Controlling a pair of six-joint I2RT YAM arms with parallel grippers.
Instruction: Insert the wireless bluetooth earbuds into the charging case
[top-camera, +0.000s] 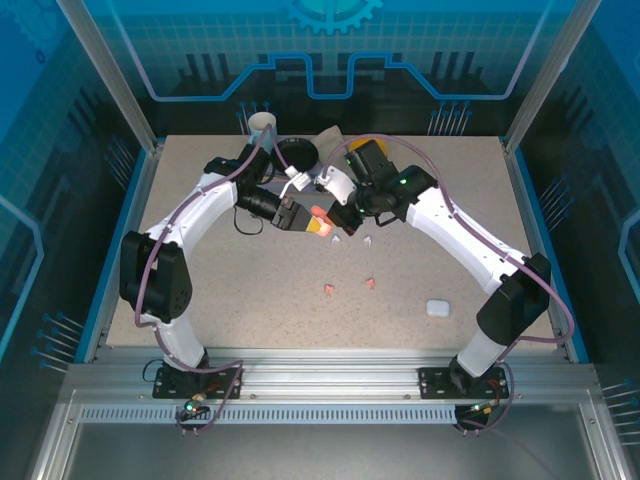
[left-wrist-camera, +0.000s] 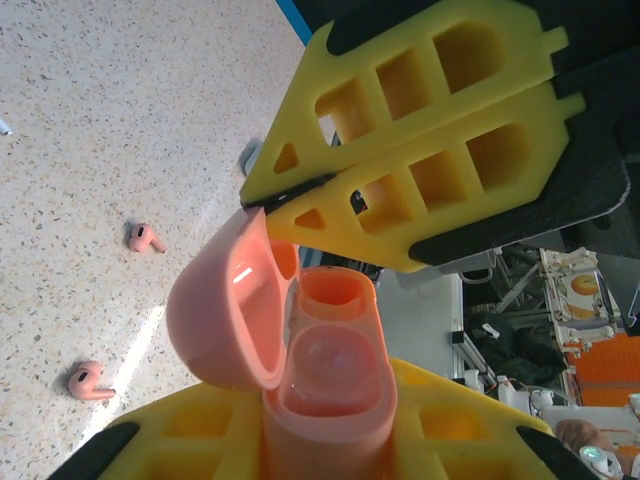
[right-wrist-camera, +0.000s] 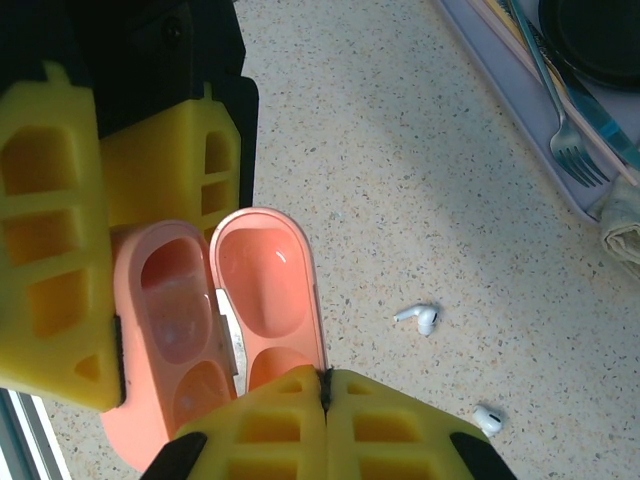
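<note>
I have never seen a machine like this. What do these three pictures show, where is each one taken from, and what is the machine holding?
These are two robot arms bolted at the near edge of a table. The wide picture comes from a camera above and behind them. The other two come from a camera on each wrist, so the yellow fingers look very close. The left gripper holds an open pink case, and the right gripper pinches its lid. On the table lie two pink earbuds, two white earbuds and a white case.
</note>
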